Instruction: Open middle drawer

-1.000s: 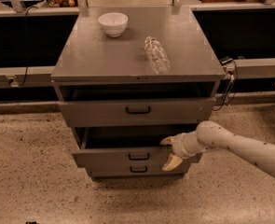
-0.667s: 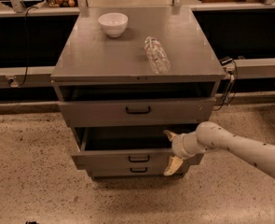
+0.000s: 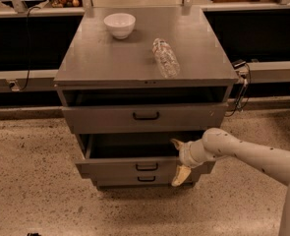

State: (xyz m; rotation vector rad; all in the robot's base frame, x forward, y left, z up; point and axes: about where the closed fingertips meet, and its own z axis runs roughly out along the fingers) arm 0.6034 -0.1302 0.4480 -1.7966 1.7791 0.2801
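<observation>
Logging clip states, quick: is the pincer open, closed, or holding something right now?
Pincer: open, fingers spread one above the other at the right end of the middle drawer, by its front panel; gripping nothing visible.

The middle drawer (image 3: pixel 120 168) stands pulled out part way. The gripper (image 3: pixel 179 160) is at the right end of its front panel, fingers (image 3: pixel 180 176) spread, one above the edge and one below, perhaps touching it.
</observation>
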